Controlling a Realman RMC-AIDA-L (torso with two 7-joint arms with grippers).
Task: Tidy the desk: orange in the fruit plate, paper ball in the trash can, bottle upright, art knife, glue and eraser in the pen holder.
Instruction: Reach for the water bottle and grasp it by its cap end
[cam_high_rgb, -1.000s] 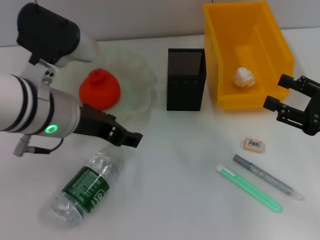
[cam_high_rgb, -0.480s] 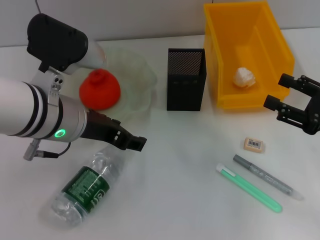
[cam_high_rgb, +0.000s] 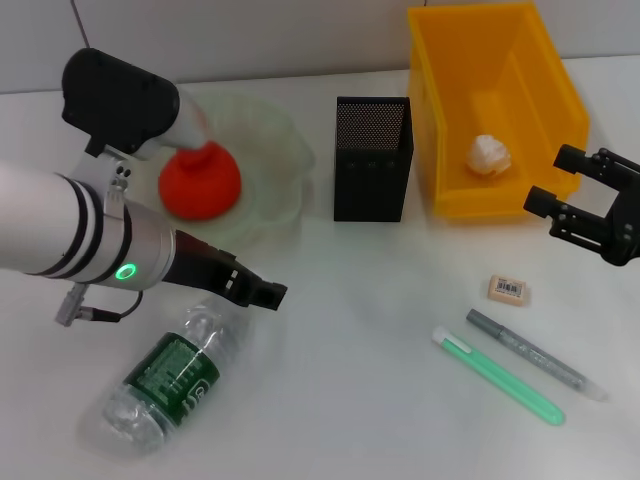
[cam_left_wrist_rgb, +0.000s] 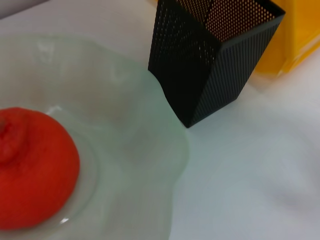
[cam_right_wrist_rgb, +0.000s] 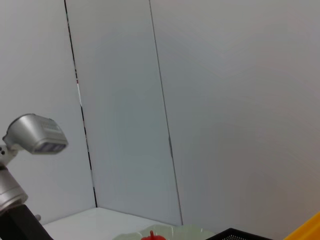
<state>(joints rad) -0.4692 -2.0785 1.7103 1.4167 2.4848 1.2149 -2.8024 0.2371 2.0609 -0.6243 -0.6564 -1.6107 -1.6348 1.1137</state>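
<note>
The orange (cam_high_rgb: 200, 180) rests in the pale-green fruit plate (cam_high_rgb: 275, 150); the left wrist view shows the orange (cam_left_wrist_rgb: 30, 170) in the plate (cam_left_wrist_rgb: 145, 150) beside the black mesh pen holder (cam_left_wrist_rgb: 210, 65). My left gripper (cam_high_rgb: 262, 292) hovers just above the neck end of the bottle (cam_high_rgb: 170, 372), which lies on its side near the front left. A paper ball (cam_high_rgb: 490, 155) lies inside the yellow trash can (cam_high_rgb: 450, 110). Right of the can, my right gripper (cam_high_rgb: 548, 180) hangs open and empty. The eraser (cam_high_rgb: 508, 289), a green glue stick (cam_high_rgb: 498, 377) and a grey art knife (cam_high_rgb: 535, 355) lie on the table.
The pen holder (cam_high_rgb: 372, 158) stands between the plate and the trash can. My left forearm (cam_high_rgb: 80, 235) covers the table left of the plate. White table surface lies between the bottle and the pens.
My left arm has come down, so its gripper now sits lower over the bottle's neck. The right gripper has stayed put.
</note>
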